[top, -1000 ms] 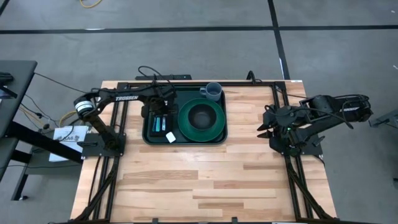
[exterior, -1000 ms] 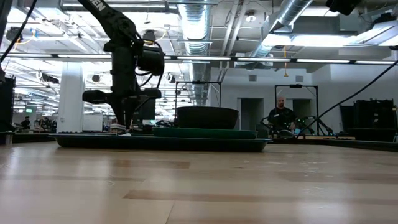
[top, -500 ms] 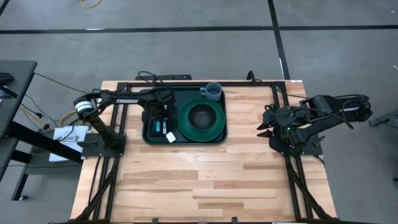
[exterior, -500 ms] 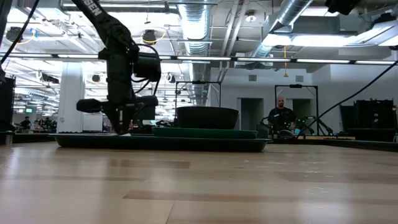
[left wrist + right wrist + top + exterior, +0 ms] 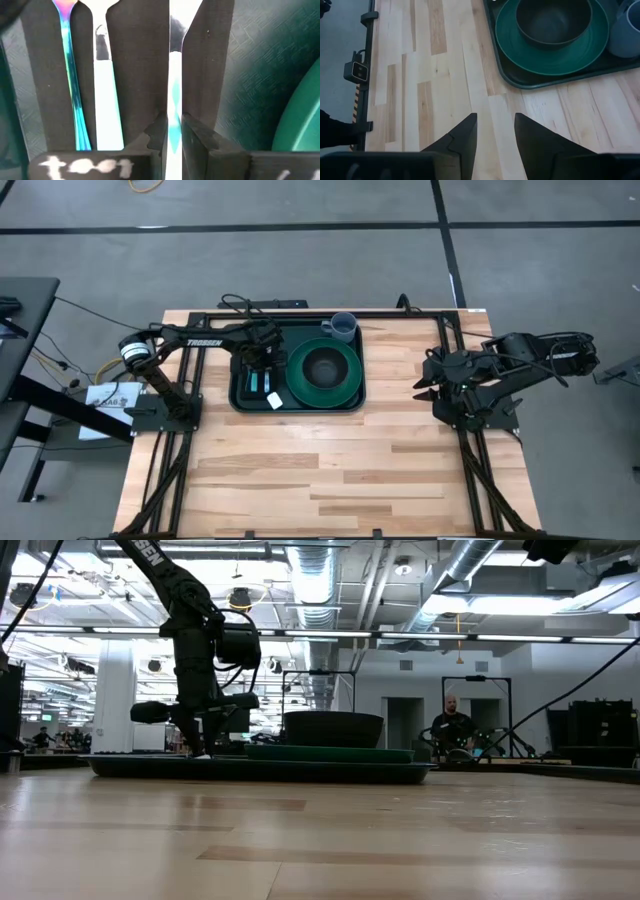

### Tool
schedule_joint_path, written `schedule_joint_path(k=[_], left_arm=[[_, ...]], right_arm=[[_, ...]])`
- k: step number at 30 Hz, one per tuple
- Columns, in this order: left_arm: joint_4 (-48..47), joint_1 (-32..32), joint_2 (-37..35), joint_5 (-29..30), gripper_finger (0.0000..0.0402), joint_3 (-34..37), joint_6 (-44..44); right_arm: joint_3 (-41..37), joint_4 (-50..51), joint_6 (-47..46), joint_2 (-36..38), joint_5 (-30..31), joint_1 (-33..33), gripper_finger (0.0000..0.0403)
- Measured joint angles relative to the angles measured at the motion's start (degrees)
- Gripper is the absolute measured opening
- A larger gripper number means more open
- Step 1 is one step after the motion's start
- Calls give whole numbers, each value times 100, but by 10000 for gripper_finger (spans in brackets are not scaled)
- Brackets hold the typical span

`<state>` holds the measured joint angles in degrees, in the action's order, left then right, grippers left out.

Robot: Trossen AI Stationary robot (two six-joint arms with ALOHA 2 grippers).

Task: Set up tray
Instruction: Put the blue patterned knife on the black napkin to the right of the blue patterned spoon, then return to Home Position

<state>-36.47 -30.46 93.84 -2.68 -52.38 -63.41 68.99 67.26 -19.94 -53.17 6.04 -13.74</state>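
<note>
I see even, bright light from ceiling strips. The cutlery glares white and blurs close up. Shadows stay soft.

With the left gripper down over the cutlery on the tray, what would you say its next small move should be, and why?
Probably open a little and lift straight up. In the left wrist view the left gripper is pinched on a utensil lying on the black napkin beside two others, on the tray next to the green plate. The piece looks placed. The right gripper waits open off the tray.
</note>
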Motion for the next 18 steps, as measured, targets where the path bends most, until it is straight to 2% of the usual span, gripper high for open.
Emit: schedule_joint_path(k=[5, 13, 18], left_arm=[[0, 13, 0, -23, 30, 0, 122], [-2, 15, -1, -196, 62, 0, 354], [-9, 48, -154, -139, 77, -50, 432]], right_arm=[[0, 0, 27, 0, 0, 0, 122], [0, 0, 94, 6, -35, 0, 122], [0, -89, 96, 335, -57, 0, 122]])
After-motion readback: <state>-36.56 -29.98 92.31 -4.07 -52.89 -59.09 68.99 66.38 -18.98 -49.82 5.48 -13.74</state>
